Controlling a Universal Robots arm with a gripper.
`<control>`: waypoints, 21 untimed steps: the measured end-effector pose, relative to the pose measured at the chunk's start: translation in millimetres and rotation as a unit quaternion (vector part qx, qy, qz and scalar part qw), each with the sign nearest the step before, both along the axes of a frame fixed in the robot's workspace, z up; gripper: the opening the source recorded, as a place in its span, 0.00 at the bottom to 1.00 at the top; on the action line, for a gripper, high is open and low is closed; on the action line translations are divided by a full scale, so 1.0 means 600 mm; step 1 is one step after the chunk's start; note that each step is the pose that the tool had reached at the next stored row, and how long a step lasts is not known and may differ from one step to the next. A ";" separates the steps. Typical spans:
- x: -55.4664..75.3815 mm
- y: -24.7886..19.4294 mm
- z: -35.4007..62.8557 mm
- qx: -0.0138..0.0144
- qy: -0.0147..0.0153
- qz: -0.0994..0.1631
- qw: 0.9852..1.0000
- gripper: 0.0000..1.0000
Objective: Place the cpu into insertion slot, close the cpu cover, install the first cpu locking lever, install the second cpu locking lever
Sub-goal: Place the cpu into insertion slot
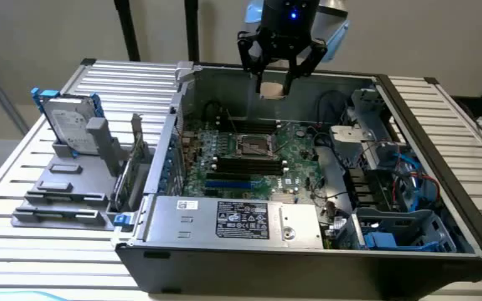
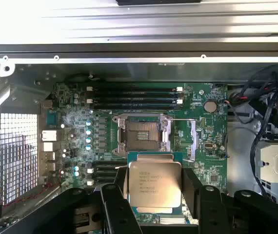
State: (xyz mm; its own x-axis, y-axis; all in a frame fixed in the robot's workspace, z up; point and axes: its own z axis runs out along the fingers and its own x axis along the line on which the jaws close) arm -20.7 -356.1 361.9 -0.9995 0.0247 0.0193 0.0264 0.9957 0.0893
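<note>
My gripper (image 1: 273, 88) hangs above the far part of the open computer case, shut on the cpu (image 1: 272, 89), a small pale tan square. In the wrist view the cpu (image 2: 154, 183) is held flat between the black fingers (image 2: 113, 204), its printed silver face toward the camera. Below it on the green board lies the insertion slot (image 2: 143, 133), a dark square socket with a silvery rim, uncovered. In the exterior view the insertion slot (image 1: 255, 145) sits mid-board, nearer the camera than the gripper. I cannot pick out the cpu cover for certain.
Long black memory slots (image 1: 250, 167) run beside the socket. The power supply (image 1: 234, 219) fills the case's near side, and cables and blue drive brackets (image 1: 400, 235) crowd the exterior view's right. A hard drive (image 1: 69, 128) in a grey holder stands outside on the slatted table (image 1: 32, 251).
</note>
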 end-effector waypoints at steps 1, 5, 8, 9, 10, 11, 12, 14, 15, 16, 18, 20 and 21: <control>0.000 0.0000 0.000 0.000 0.000 0.000 1.000 0.54; 0.000 0.0000 0.000 0.000 0.000 0.000 1.000 0.54; 0.000 0.0000 0.000 0.000 0.000 0.000 1.000 0.54; 0.000 0.0000 0.000 0.000 0.000 0.000 1.000 0.54; 0.000 0.0000 0.000 0.000 0.000 0.000 1.000 0.54; 0.000 0.0000 0.000 0.000 0.000 0.000 1.000 0.54; 0.000 0.0000 0.000 0.000 0.000 0.000 1.000 0.54; 0.000 0.0000 0.000 0.000 0.000 0.000 1.000 0.54; 0.000 0.0000 0.000 0.000 0.000 -0.004 1.000 0.54; 0.000 0.0000 0.000 0.000 0.000 -0.011 1.000 0.54; 0.000 0.0000 0.000 0.000 0.000 -0.027 1.000 0.54; 0.000 0.0000 0.000 0.000 0.000 -0.044 0.999 0.54; 0.000 0.0000 0.000 0.000 0.000 -0.052 0.999 0.54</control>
